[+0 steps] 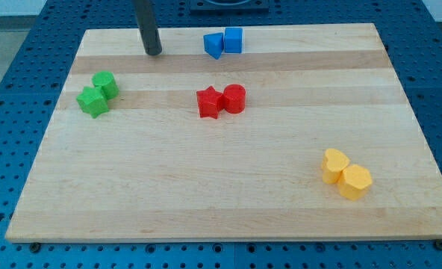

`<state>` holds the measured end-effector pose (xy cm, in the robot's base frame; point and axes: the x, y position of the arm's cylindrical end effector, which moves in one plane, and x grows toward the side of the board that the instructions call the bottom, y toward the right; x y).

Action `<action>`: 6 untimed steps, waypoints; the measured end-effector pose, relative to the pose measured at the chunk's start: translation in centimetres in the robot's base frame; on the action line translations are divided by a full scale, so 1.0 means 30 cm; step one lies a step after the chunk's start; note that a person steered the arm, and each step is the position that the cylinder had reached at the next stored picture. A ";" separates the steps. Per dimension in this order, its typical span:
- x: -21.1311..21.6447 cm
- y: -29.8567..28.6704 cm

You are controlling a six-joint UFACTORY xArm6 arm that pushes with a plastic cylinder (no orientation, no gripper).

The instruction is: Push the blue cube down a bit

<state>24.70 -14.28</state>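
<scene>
My rod comes in upright from the view's top, and my tip rests on the wooden board near its top edge — touching no block, no jaws to speak of. The blue cube sits well to its right, squarish with no long axis, touching another blue block.

My tip left of blue cube

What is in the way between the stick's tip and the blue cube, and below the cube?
Another blue block sits between my tip and the blue cube, and it touches the cube on the tip's side. Straight below, the red cylinder stands on the path, but with bare board before it.
</scene>
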 end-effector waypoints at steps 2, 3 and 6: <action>-0.096 0.179; -0.107 0.295; -0.098 0.515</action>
